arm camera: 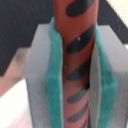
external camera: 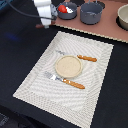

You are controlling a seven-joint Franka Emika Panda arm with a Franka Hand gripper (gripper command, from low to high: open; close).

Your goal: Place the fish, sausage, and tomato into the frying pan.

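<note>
In the wrist view my gripper (arm camera: 75, 75) is shut on the sausage (arm camera: 75, 35), a reddish-brown rod with dark stripes, clamped between the teal pads (arm camera: 54, 75) of the grey fingers. In the exterior view the gripper (external camera: 46, 21) hangs over the dark table at the back on the exterior view's left, just beside the frying pan (external camera: 70, 15). The red tomato (external camera: 63, 8) lies in the pan, with a small white shape beside it that looks like the fish (external camera: 58, 6). The sausage shows as a small reddish-brown blob at the bottom of the gripper in the exterior view.
A taller grey pot (external camera: 92, 13) stands next to the pan and a beige bowl (external camera: 123, 17) at the back on the exterior view's right, all on a brown board (external camera: 107, 27). A striped placemat (external camera: 35, 82) carries a round beige plate (external camera: 67, 66), a fork (external camera: 65, 81) and a knife (external camera: 82, 57).
</note>
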